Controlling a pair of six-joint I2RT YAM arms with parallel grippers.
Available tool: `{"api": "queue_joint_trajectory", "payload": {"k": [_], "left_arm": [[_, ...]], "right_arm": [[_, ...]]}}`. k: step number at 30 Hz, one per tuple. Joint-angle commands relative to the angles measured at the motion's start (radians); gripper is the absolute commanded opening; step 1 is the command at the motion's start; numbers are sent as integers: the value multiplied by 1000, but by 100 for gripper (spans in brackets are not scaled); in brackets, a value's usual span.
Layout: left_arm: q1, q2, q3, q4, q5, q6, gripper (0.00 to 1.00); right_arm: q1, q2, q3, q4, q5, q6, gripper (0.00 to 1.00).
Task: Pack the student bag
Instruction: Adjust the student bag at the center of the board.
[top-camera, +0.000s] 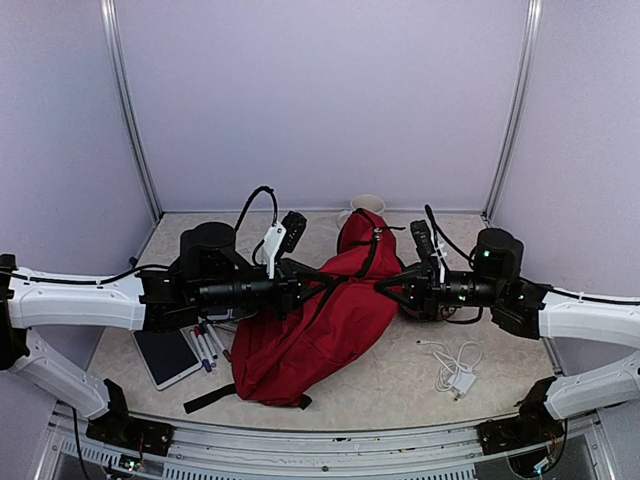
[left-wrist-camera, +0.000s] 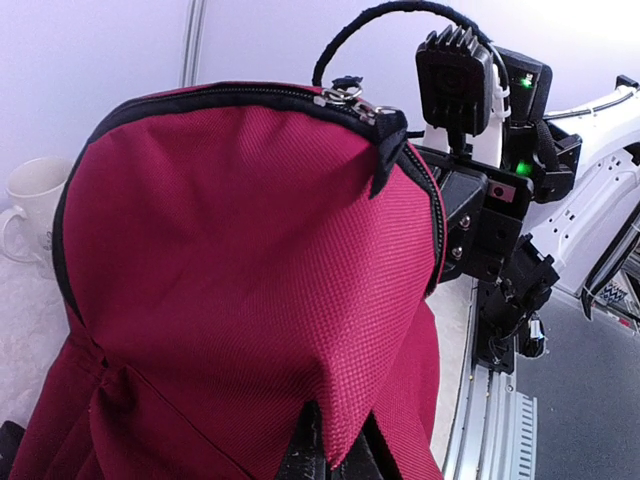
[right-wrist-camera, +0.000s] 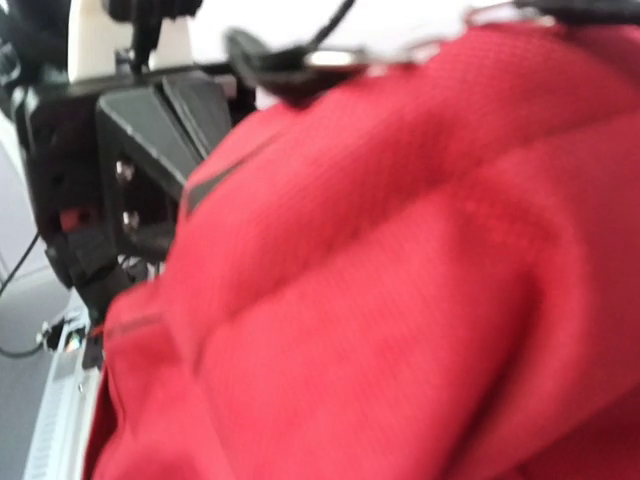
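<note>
From above and behind both arm bases, my top view looks down across the table (top-camera: 400, 385) toward the back wall. My left wrist view sits close to the student bag (left-wrist-camera: 240, 280), facing the right arm (left-wrist-camera: 500, 200). The right wrist view, nearer and blurred, faces the left arm (right-wrist-camera: 120, 170), and all three share the bag's raised top.

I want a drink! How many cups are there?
1. A white mug stands at the back, just behind the top of the red backpack. More could be hidden behind or under the backpack.
</note>
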Motion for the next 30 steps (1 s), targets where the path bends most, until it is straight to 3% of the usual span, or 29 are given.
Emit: {"api": "queue_joint_trajectory", "payload": {"k": [1,15,18,22,25,27,30], "left_arm": [[92,-126,-15,17,-202,12,0],[21,-126,-43,37,-252,52,0],[-19,-97,-22,19,-307,69,0],[-35,-51,-25,64,-298,36,0],[-40,-7,-14,91,-289,11,0],[-42,18,-6,109,-283,-10,0],[-41,54,12,144,-280,-58,0]], "right_arm": [[-113,-2,-31,-221,0,-99,0],[-159,37,21,-270,-38,-120,0],[-159,40,82,-339,-35,-109,29],[-159,-76,122,-354,-30,-86,46],[-159,-166,146,-407,92,-12,56],[-142,-195,186,-478,239,72,58],[-1,-211,235,-552,538,227,55]]}}
